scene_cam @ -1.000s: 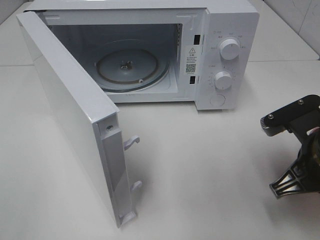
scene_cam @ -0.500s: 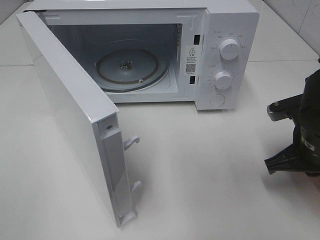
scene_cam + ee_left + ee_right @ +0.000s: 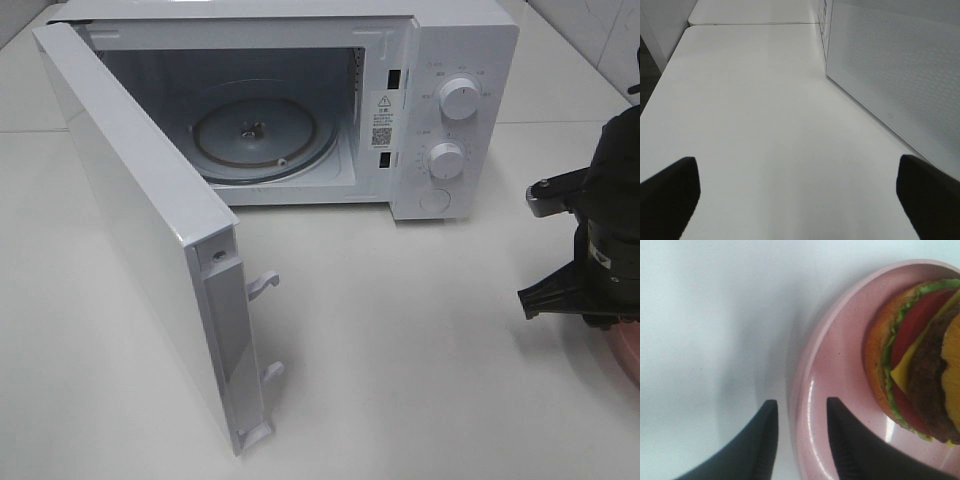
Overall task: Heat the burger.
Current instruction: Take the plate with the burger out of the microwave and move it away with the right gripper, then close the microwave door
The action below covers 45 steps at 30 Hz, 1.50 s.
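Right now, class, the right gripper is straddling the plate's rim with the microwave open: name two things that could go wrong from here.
1. The right gripper straddles only the thin rim of the pink plate; lifted by one edge, the plate may tilt and the burger could slide off.
2. The plate sits far right of the microwave, so the carry may clip the control panel beside the cavity opening.

The microwave (image 3: 300, 100) cavity stands open, with only its glass turntable (image 3: 262, 138) on the floor. The swung-out door (image 3: 140, 230) walls off the tabletop (image 3: 420, 340) on the left. Bare table lies between the door edge and the right arm. The pink plate (image 3: 835, 390) rim sits between the right gripper's (image 3: 799, 440) fingers.
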Available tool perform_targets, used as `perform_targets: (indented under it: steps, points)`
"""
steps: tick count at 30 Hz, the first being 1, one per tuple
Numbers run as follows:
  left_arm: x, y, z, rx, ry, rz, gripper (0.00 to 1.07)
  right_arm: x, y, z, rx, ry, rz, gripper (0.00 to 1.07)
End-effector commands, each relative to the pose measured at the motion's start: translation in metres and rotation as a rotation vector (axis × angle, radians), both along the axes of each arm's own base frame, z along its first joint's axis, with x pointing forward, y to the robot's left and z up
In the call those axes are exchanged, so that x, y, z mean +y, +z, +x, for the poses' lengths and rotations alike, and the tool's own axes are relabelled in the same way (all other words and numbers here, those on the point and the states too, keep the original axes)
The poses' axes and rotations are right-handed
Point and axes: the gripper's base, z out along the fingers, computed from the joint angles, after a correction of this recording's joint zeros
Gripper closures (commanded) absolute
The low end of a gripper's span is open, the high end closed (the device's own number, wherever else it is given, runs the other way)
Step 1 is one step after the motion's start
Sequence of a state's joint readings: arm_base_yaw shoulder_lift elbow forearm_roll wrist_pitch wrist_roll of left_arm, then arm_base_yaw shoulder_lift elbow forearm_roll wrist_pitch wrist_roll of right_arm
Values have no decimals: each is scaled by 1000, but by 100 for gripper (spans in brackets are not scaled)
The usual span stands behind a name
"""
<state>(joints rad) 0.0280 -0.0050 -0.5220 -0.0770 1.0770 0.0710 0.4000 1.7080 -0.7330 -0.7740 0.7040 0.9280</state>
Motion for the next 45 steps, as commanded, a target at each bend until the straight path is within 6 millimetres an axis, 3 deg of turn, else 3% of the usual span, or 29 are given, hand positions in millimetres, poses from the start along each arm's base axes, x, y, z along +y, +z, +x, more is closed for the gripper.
perform_targets:
  steps: [1, 7, 9, 12, 14, 20, 36, 45]
  points:
    - [0, -1, 0, -5, 6, -3, 7, 4, 10, 2, 17, 21, 47, 58]
    - [0, -1, 0, -5, 6, -3, 7, 11, 25, 2, -7, 86, 120, 50]
    - [0, -1, 0, -5, 6, -3, 7, 18, 49, -2, -81, 182, 233, 46]
    - [0, -1, 0, -5, 6, -3, 7, 19, 55, -3, -100, 210, 256, 46]
    - [0, -1, 0, -5, 6, -3, 7, 23, 81, -13, -159, 331, 326, 39]
    - [0, -1, 0, -5, 6, -3, 7, 25, 108, -31, -205, 406, 425, 24]
    - [0, -1, 0, -5, 6, -3, 7, 10, 144, -79, -170, 439, 460, 27]
    - [0, -1, 0, -5, 6, -3, 7, -1, 164, -105, -233, 449, 470, 31]
